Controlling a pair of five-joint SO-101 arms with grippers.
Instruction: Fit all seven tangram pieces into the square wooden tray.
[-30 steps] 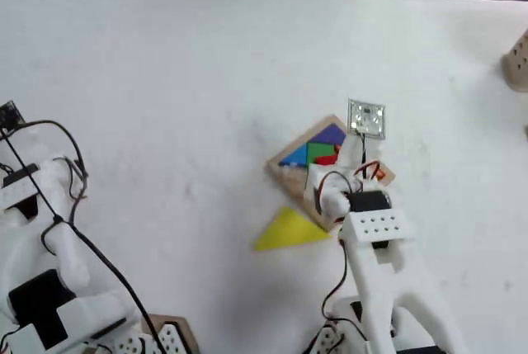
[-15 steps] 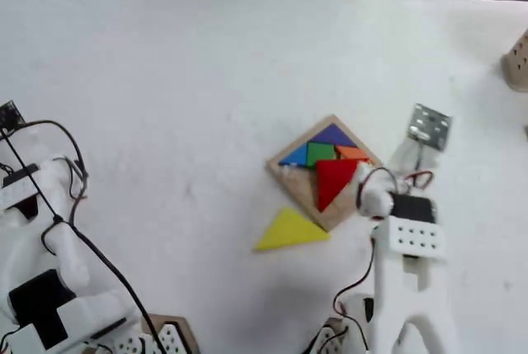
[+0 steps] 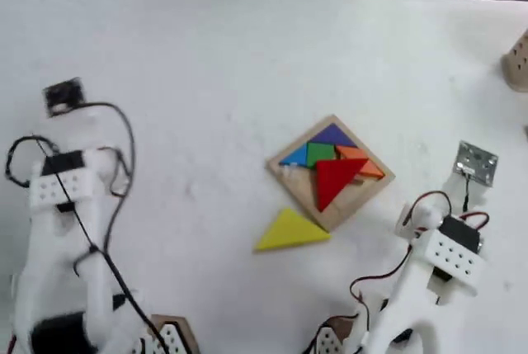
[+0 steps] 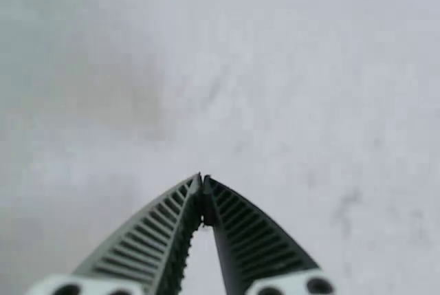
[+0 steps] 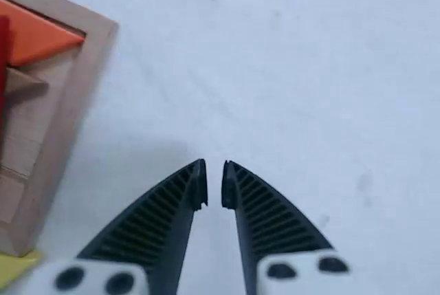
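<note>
The yellow triangle (image 3: 290, 230) lies just beside the tray (image 3: 285, 174). Left fingers (image 4: 165, 226) are together; right fingers (image 5: 165, 212), near the tray, are barely apart.

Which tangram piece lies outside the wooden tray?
The yellow triangle, flat on the table beside the tray; the others, like the red triangle, sit inside it.

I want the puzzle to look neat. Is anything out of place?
Yes. The yellow triangle lies on the table, outside the wooden tray, just off its near edge. Inside, the red triangle has bare wood beside it, so it may not sit snug.
</note>
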